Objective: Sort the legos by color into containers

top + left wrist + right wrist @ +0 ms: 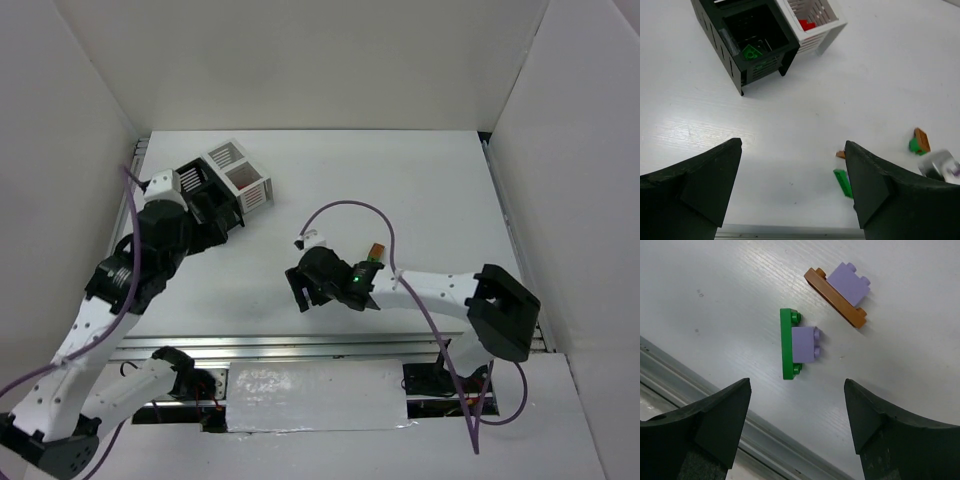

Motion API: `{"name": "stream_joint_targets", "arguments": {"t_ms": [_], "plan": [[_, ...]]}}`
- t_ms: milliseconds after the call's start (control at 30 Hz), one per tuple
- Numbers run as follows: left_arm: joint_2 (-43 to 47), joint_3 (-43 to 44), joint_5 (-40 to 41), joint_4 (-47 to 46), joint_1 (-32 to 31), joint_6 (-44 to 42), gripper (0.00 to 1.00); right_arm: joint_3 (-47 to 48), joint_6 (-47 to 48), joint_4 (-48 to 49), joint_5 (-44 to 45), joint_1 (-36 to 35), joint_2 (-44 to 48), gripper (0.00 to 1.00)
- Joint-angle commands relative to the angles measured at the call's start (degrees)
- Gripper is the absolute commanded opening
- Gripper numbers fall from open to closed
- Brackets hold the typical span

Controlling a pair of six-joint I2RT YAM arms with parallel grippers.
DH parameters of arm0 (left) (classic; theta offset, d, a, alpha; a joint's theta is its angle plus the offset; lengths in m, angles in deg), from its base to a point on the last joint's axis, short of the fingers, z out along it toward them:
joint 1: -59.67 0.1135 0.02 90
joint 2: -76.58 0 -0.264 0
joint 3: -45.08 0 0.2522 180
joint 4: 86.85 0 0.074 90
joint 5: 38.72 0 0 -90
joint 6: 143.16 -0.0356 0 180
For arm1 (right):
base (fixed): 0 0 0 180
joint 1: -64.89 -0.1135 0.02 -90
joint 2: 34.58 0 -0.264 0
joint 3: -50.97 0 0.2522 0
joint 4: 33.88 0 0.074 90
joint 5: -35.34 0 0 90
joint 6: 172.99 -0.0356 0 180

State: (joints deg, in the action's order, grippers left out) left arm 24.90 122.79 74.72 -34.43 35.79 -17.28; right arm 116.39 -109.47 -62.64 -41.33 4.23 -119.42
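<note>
The joined bins stand at the back left, black bin (pixel 193 181) and white bin (pixel 241 172). In the left wrist view the black bin (pixel 730 45) holds a green lego (pixel 751 52) and the white bin (pixel 832 22) holds a red lego (pixel 807 24). My left gripper (pixel 225 215) (pixel 793 145) is open and empty, just in front of the bins. My right gripper (pixel 298 288) (pixel 797 385) is open and empty, above a green plate with a purple brick (pixel 795 342) and a brown plate with a purple brick (pixel 840 292). A brown-and-green lego (pixel 375 250) (pixel 920 141) lies apart.
A metal rail (pixel 700 385) runs along the table's near edge, close below my right gripper. White walls enclose the table on three sides. In the left wrist view the green plate (pixel 841 182) and a brown bit (pixel 840 154) show beside my right finger.
</note>
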Motion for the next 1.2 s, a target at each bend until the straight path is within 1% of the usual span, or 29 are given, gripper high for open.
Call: {"name": "stream_joint_targets", "arguments": {"t_ms": [0,100,267,300,333,500,533,600,633,667,767,833,900,933,967,1000,1033,1067,1133,1167], "plan": [[5.44,-3.46,-7.34,1.69,-0.2,-5.2,0.97,4.5,3.62,0.41,0.57,-0.68,-4.27,0.82],[9.74,-7.07,-10.08,1.08,-0.2,-6.87,0.96,7.13,4.51,0.51,1.35,-0.77,-9.1,0.79],[11.69,-13.57,-11.4,-1.38,-0.2,-6.27,0.97,9.33,4.86,1.2,1.97,-0.51,-13.77,0.72],[11.69,-13.41,-12.01,-1.48,-0.2,-6.26,0.97,9.6,5.03,1.47,1.8,-0.59,-14.38,0.66],[11.08,-12.97,-12.28,-1.13,-0.12,-6.61,0.97,9.6,5.21,1.82,0.75,-0.6,-15.09,0.63],[10.81,-13.41,-12.54,-1.48,-0.2,-6.35,0.97,9.78,6.17,4.02,1.18,-0.51,-17.11,0.61],[10.81,-13.49,-12.98,-1.56,-0.12,-6.26,0.97,9.86,6.35,4.28,1.09,-0.59,-17.38,0.59],[10.9,-13.58,-12.98,-1.65,-0.2,-6.17,0.97,9.95,6.35,4.37,1.09,-0.6,-17.64,0.43],[10.99,-13.41,-12.63,-1.57,-0.2,-5.82,0.97,9.78,6.44,5.07,0.92,-0.6,-17.47,0.28],[10.99,-13.49,-12.63,-1.56,-0.2,-5.47,0.97,9.43,6.09,5.51,1.0,-0.68,-16.94,0.06],[10.99,-13.76,-13.68,-1.65,-0.2,-3.1,0.98,8.02,5.65,6.56,0.57,-0.77,-15.19,0.03],[11.07,-15.25,-16.66,-2.79,-0.12,0.76,0.97,5.39,5.39,8.32,-0.22,-1.03,-11.07,0.02],[11.95,-17.35,-21.39,-5.5,-0.2,5.05,0.97,1.09,4.6,11.73,-1.71,-2.17,-4.48,0.01],[12.39,-20.14,-27.16,-9.96,-0.2,6.38,0.96,-0.84,4.33,13.41,-2.33,-2.53,-1.85,0.01],[13.44,-21.65,-30.0,-12.7,-0.2,8.05,0.95,-4.43,3.64,14.73,-3.64,-3.05,3.4,0.01],[13.88,-24.54,-32.47,-15.34,-0.2,11.11,0.95,-5.94,3.19,17.61,-4.18,-3.23,5.97,0.01],[13.97,-25.61,-35.97,-17.63,-0.29,12.27,0.95,-7.52,2.84,18.69,-4.53,-3.32,8.61,0.01],[13.71,-26.32,-37.23,-21.22,-0.38,13.5,0.94,-9.71,2.05,19.39,-4.88,-3.49,13.33,0.01],[13.01,-27.55,-39.08,-23.87,-0.64,15.8,0.94,-10.96,1.26,20.1,-5.06,-3.5,17.14,0.01],[11.96,-27.9,-41.35,-27.37,-0.73,16.32,0.94,-11.05,0.91,19.75,-5.23,-3.5,19.69,0.01]]}}
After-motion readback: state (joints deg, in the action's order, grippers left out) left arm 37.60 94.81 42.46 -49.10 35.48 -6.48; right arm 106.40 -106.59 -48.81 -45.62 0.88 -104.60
